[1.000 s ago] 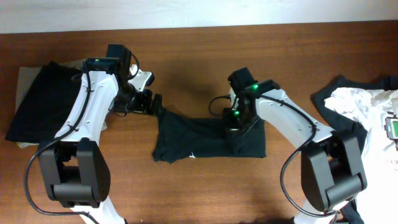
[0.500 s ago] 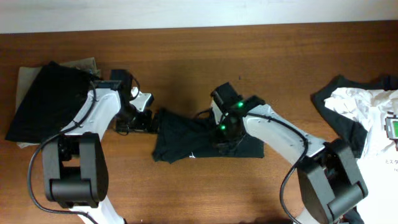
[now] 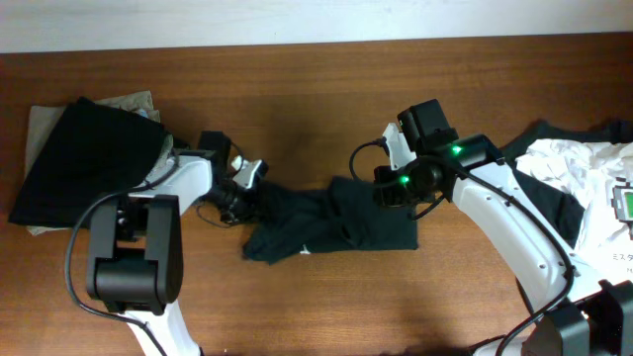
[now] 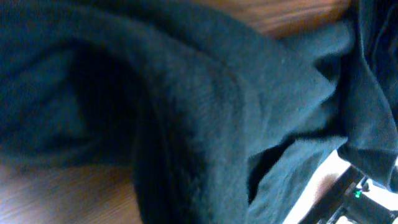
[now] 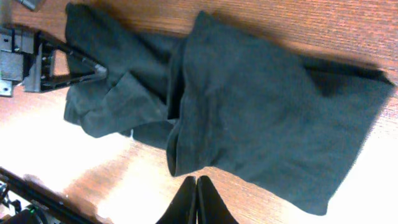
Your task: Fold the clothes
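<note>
Black T-shirt (image 3: 336,220) with one end at left claw (image 3: 245,200), grip indiscernible; right claw (image 5: 196,194) closed, empty, just above it.

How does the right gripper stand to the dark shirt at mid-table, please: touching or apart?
Apart. The right wrist view shows the right gripper shut, tips over bare wood, short of the dark shirt.

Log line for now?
black T-shirt: left part bunched | left gripper: at its left edge, grip unclear | right gripper: shut, empty, not touching it
</note>
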`<state>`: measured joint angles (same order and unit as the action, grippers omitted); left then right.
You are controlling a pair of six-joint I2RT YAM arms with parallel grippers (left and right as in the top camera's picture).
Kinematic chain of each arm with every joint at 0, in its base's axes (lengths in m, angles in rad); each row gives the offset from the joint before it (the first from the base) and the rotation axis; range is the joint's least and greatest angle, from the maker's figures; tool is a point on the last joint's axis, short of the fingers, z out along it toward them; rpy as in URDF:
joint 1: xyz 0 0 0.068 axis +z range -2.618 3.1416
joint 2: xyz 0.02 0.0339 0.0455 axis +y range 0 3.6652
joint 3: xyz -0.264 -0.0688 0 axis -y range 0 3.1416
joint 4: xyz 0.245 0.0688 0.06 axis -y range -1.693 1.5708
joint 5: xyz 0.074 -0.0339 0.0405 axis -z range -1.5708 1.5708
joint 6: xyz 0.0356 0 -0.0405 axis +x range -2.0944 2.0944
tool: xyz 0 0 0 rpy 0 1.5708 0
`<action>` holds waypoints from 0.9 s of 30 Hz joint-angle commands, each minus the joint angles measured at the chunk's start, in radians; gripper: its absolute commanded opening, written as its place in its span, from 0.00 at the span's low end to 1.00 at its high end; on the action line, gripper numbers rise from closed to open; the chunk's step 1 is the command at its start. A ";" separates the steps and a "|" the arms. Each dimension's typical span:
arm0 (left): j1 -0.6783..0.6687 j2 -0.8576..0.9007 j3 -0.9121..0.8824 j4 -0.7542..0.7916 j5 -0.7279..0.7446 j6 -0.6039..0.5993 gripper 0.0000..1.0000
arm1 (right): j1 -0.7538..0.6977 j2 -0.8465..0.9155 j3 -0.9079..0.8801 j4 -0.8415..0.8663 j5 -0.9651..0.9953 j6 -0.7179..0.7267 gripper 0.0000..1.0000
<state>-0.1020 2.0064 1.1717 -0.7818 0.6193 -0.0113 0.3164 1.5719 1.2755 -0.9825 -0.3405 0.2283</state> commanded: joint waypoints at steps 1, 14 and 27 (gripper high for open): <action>0.127 0.006 0.213 -0.278 -0.187 0.049 0.01 | -0.005 -0.008 0.008 -0.002 0.013 -0.008 0.04; -0.255 -0.023 0.482 -0.413 -0.404 0.023 0.78 | -0.005 -0.008 0.008 0.017 0.012 -0.008 0.04; -0.186 -0.018 0.280 -0.261 -0.311 -0.031 0.59 | -0.005 -0.008 0.008 0.081 0.012 -0.007 0.12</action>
<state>-0.2874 1.9804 1.4811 -1.0740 0.2707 -0.0231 0.3164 1.5719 1.2762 -0.9047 -0.3374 0.2279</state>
